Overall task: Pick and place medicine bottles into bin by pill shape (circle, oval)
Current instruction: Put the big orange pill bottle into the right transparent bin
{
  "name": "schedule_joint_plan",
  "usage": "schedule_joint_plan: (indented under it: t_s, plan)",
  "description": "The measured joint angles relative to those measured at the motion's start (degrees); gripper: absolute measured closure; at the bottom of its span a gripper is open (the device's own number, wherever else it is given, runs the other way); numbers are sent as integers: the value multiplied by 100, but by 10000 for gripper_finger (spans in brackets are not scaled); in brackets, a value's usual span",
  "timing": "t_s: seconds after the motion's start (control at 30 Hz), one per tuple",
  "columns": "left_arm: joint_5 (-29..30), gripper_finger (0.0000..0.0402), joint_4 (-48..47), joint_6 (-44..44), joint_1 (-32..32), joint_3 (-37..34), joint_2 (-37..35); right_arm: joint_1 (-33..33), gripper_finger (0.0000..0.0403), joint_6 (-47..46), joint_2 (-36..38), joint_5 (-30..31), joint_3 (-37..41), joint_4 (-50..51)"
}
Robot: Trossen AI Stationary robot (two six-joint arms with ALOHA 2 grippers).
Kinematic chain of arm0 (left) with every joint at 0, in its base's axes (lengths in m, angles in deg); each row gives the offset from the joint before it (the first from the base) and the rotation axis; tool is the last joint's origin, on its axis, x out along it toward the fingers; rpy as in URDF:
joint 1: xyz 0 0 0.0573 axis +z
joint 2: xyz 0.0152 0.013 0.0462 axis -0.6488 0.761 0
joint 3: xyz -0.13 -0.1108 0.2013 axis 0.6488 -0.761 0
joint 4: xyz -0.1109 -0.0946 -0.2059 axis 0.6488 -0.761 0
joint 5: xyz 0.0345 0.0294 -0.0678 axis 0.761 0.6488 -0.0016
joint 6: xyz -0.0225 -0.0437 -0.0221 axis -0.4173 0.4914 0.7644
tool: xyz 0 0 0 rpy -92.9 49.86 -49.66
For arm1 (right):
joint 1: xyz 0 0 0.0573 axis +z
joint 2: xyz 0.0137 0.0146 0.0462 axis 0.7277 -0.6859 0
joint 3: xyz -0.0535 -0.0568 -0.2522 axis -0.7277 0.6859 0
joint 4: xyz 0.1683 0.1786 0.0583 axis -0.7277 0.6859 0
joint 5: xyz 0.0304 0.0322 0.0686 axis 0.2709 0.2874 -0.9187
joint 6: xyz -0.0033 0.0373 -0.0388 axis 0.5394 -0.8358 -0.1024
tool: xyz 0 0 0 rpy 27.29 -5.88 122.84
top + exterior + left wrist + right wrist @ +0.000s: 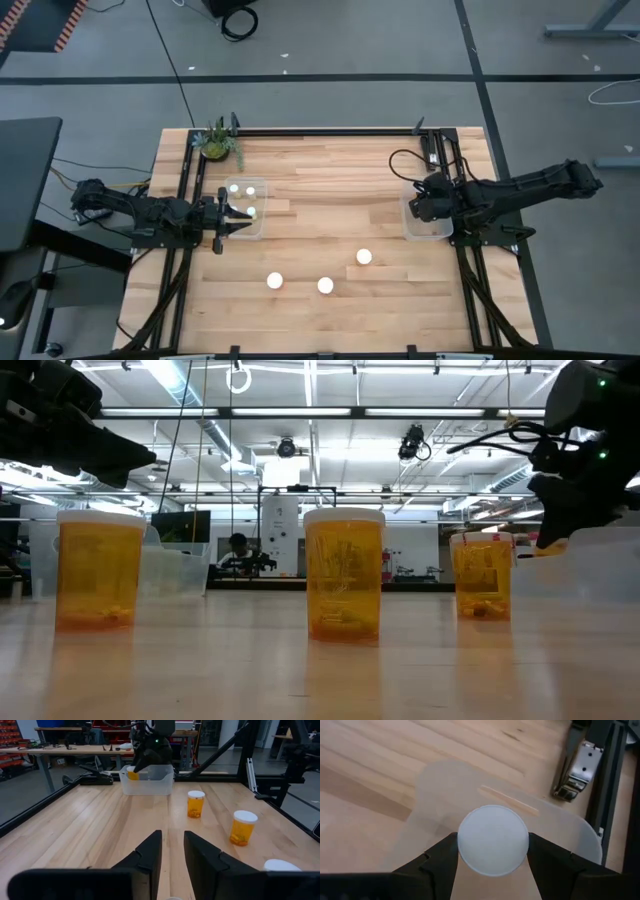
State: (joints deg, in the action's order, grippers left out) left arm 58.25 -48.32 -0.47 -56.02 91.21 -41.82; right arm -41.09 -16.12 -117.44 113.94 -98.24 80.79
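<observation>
Three medicine bottles with orange bodies and white caps stand upright on the wooden table. Several more white caps show in the clear left bin. My right gripper is shut on another bottle over the clear right bin. My left gripper is open and empty, level, at the near side of the left bin. My right gripper pinches the bottle by two opposite sides of its round white cap between its two fingers. The fingers come from above, slanting down. The bottle hangs upright, its orange body at about the height of the right bin's rim, off the table.
A green potted plant stands at the table's far left corner. Black frame rails run along the left and right sides of the table. Bare wood lies between the two bins and around the three standing bottles.
</observation>
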Motion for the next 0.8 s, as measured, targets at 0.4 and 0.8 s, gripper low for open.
schedule_joint_plan:
  t_s: [0.4,0.8]
  plan:
    - [0,312,-2,-2,1,2,-2,-2,177,54,0,-73,107,-90]
    - [0,316,-2,2,2,2,-2,-169,143,302,0,-152,107,-217]
